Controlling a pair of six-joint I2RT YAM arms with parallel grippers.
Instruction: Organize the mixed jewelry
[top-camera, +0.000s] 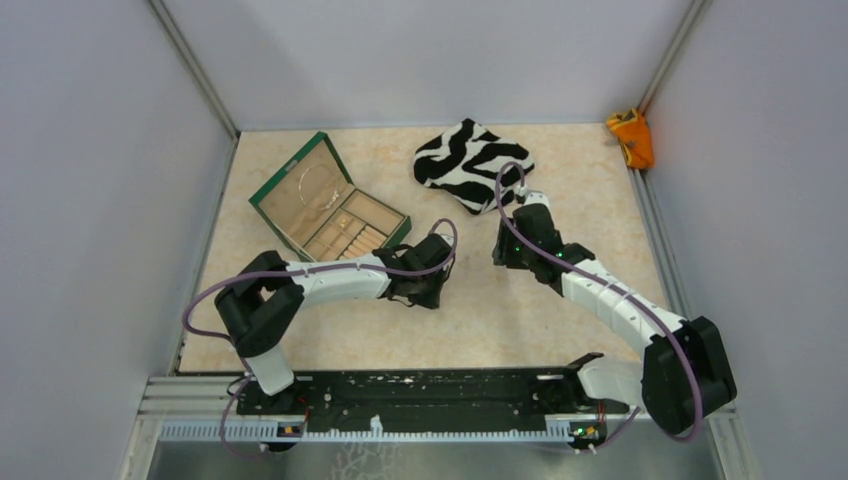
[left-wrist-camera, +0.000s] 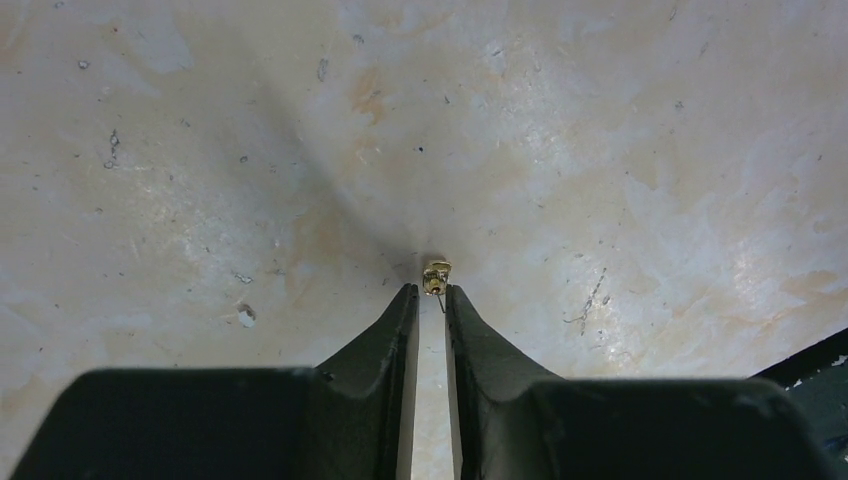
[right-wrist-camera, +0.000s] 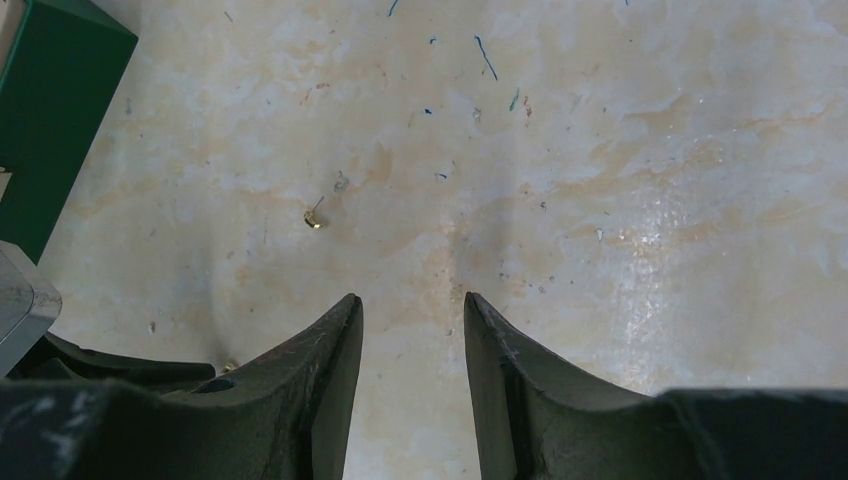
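My left gripper (top-camera: 424, 292) points down at the table in front of the dark green box (top-camera: 262, 203). In the left wrist view its jaws (left-wrist-camera: 431, 290) are nearly closed, about to close on a tiny gold stud (left-wrist-camera: 436, 275) at the very tips, its pin between them. My right gripper (top-camera: 508, 256) is open and empty just above the table (right-wrist-camera: 410, 300). A second gold stud (right-wrist-camera: 314, 220) lies loose on the table ahead and left of it. A thin silvery hoop (top-camera: 306, 184) lies in the box's open lid.
The zebra-striped cloth (top-camera: 472, 165) lies at the back, beyond the right gripper. An orange object (top-camera: 632, 137) sits in the far right corner. The box's green corner (right-wrist-camera: 60, 90) and the left arm (right-wrist-camera: 25, 300) show at the left of the right wrist view.
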